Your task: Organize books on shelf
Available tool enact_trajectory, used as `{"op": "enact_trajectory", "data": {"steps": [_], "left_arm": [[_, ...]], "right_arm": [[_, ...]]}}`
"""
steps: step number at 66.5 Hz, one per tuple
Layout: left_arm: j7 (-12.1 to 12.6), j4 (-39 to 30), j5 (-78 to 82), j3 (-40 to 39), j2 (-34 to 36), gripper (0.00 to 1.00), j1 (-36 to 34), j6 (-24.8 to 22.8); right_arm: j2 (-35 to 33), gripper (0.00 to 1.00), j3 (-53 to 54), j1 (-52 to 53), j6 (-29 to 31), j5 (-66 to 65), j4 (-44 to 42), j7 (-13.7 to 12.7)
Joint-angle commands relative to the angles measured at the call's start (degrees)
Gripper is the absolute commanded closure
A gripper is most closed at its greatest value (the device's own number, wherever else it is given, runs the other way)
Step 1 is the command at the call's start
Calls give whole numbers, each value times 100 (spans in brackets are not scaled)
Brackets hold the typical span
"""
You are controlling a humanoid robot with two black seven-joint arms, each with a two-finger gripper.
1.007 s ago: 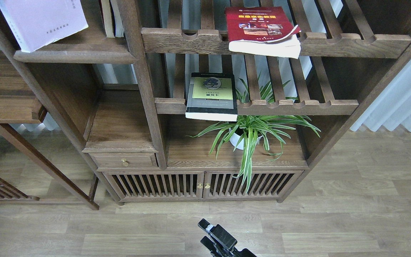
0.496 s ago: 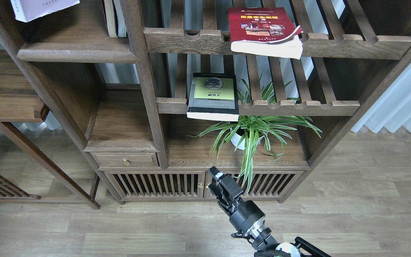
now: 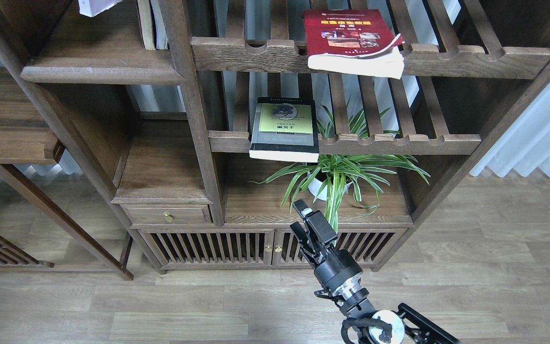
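Your right gripper (image 3: 300, 219) hangs before the cabinet doors (image 3: 237, 247).
Fingers slightly apart, empty; red book (image 3: 349, 36) and black book (image 3: 284, 128) lie on racks.

A green-and-white striped plant (image 3: 339, 174) in a white pot (image 3: 318, 187) is seen on the lower board of the bookcase, its leaves drooping over the front edge. Below it, 2 slatted cabinet doors (image 3: 270, 247) with small brass knobs (image 3: 271, 248) are shown closed. To the left, a small drawer (image 3: 167, 215) with a brass knob is set under a side ledge. 2 slatted racks (image 3: 365, 138) with notched front rails are fitted above the plant. 2 thin cream-spined books (image 3: 152, 24) are stood upright at the upper left. A pale curtain (image 3: 542, 129) is hung at the right, and a wood-plank floor (image 3: 160, 310) is laid below.
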Motion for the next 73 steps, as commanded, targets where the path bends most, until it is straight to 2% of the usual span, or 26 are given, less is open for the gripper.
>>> {"op": "enact_trajectory", "data": {"steps": [1, 8, 9, 29, 38, 59, 61, 64, 68, 69, 72, 73], "left_arm": [[-239, 165, 5, 56, -21, 95, 11, 127], [-599, 385, 13, 231, -56, 95, -24, 435], [-826, 498, 13, 397, -56, 95, -50, 600], [-1268, 842, -22, 706, -328, 95, -68, 1217], [-1356, 921, 5, 803, -531, 95, -68, 1323], [-1330, 1080, 5, 1137, -812, 92, -235, 1586], [-1303, 1088, -4, 1242, -812, 85, -252, 1595], [-1294, 1088, -4, 1251, -812, 80, -244, 1613], [-1277, 1080, -4, 1260, -803, 65, -235, 1718], [-1268, 1045, -30, 1269, -803, 53, -226, 1770], [-1268, 1036, -31, 1269, -803, 32, -226, 1841], [-1268, 1018, -31, 1277, -803, 19, -226, 1859]], "right_arm": [[0, 0, 118, 59, 0, 3, 9, 2], [0, 0, 135, 147, 0, 56, 9, 2], [0, 0, 135, 199, 0, 152, 9, 2], [0, 0, 135, 393, 0, 337, 150, 2], [0, 0, 153, 393, 0, 337, 334, 2], [0, 0, 241, 349, 0, 381, 440, -7], [0, 0, 320, 332, 0, 408, 440, -7], [0, 0, 355, 332, 0, 416, 431, -7], [0, 0, 399, 332, 0, 416, 431, -7], [0, 0, 416, 332, 0, 416, 440, -7], [0, 0, 425, 332, 0, 416, 440, -7], [0, 0, 425, 340, 0, 416, 440, -7]]}}
